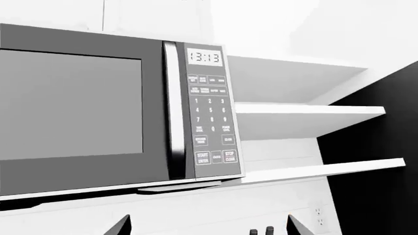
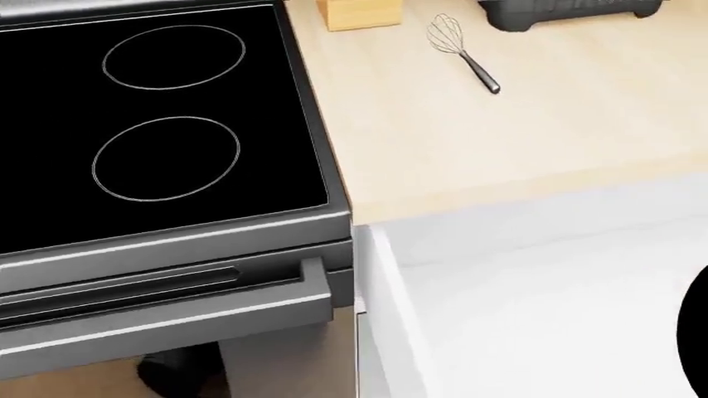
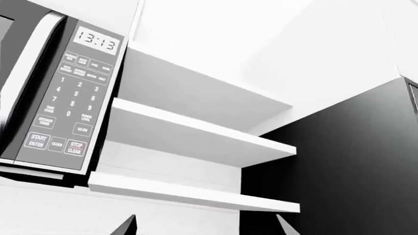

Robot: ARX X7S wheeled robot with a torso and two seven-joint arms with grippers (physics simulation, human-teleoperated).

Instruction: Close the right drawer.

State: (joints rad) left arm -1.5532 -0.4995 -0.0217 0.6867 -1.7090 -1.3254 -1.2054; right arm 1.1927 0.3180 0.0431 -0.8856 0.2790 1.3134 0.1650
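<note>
The left gripper [image 1: 207,226] shows only as two dark fingertips at the edge of its wrist view, set well apart with nothing between them, so it reads as spread and empty; the right gripper [image 3: 205,224] looks the same, two tips wide apart and holding nothing. Both wrist cameras are tilted up at the wall, which suggests the arms are raised and parked, not yet brought down to work. Ahead of them hangs a microwave [image 1: 111,112] whose display reads 13:13, with a keypad of digits and buttons marked START ENTER, STOP CLEAR, CLOCK and POWER LEVEL; the smaller labels are too blurred to read. Beside it run white open shelves [image 3: 196,134] against a tall black panel [image 3: 353,161]. In the head view the right drawer [image 2: 390,298] stands pulled out below the wooden countertop [image 2: 509,141], its white side wall just beside the stove [image 2: 166,166]; its front and handle are out of frame. A whisk [image 2: 459,51] lies on the counter. A black part of the right arm shows at the right edge, so closing probably calls for lowering a gripper to the drawer's front.
</note>
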